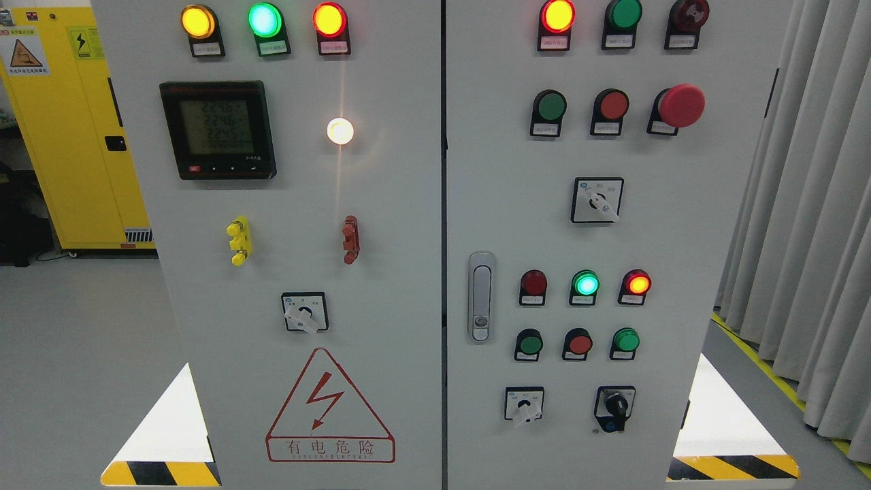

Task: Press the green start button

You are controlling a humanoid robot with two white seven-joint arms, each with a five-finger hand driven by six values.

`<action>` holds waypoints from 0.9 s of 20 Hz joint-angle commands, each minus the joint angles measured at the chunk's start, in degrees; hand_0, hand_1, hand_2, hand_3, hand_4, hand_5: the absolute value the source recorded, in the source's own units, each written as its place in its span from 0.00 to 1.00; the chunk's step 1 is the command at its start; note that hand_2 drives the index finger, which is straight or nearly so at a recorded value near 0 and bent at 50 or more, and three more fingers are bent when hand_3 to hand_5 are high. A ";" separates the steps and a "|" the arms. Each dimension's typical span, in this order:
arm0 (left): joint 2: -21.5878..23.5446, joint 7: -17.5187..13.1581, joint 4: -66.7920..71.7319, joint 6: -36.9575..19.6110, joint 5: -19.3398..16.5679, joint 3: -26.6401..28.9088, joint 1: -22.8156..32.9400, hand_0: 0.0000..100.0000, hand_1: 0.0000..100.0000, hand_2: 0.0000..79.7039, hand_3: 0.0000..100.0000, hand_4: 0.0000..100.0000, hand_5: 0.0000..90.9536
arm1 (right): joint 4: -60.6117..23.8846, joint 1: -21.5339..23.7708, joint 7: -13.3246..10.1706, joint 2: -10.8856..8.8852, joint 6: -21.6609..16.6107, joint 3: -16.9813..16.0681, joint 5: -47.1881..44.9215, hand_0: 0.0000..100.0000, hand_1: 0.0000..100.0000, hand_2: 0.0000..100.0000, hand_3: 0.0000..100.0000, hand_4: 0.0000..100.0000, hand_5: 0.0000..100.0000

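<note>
A grey electrical cabinet [381,286] with two doors fills the head view. The right door carries green push buttons: one in the upper row [550,106], and two in the lower row, at its left [530,344] and right [625,339]. Red buttons [614,105] [579,344] sit beside them. A lit green lamp [585,283] glows above the lower row, and an unlit green lamp [624,13] is at the top. Neither of my hands or arms shows in the view.
A big red mushroom stop button [681,105] sticks out at the upper right. Rotary switches [597,200] [524,405] [616,406] and a door handle [481,297] are on the right door. A yellow cabinet [68,136] stands at the left, grey curtains [803,204] at the right.
</note>
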 commanded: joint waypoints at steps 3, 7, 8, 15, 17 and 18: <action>1.12 0.04 -1.50 0.05 0.00 0.00 -0.01 0.12 0.56 0.00 0.00 0.00 0.00 | 0.07 -0.11 0.54 -0.12 0.00 -0.02 -0.26 0.17 0.31 0.00 0.00 0.00 0.00; 1.12 -0.05 -1.41 0.05 0.00 0.00 -0.01 0.12 0.56 0.00 0.00 0.00 0.00 | -1.50 -0.20 0.54 -0.30 -1.66 0.07 -0.26 0.17 0.32 0.00 0.00 0.00 0.00; 1.12 0.04 -1.41 0.05 0.00 0.00 -0.01 0.12 0.56 0.00 0.00 0.00 0.00 | -2.90 -0.20 0.28 -0.30 -2.19 0.07 0.01 0.17 0.32 0.00 0.00 0.00 0.00; 0.33 -0.05 -1.41 0.05 0.00 0.09 -0.01 0.12 0.56 0.00 0.00 0.00 0.00 | -23.17 4.00 0.10 1.46 -1.50 0.34 1.84 0.16 0.34 0.00 0.00 0.00 0.00; -0.46 -0.05 -1.41 0.05 0.00 0.09 0.08 0.12 0.56 0.00 0.00 0.00 0.00 | -31.18 6.39 -0.07 1.64 -0.01 0.42 6.83 0.15 0.36 0.00 0.00 0.00 0.00; -1.07 -0.05 -1.41 0.05 0.00 0.09 0.17 0.12 0.56 0.00 0.00 0.00 0.00 | -34.18 7.27 -0.34 1.81 0.61 0.42 9.82 0.15 0.37 0.00 0.00 0.00 0.00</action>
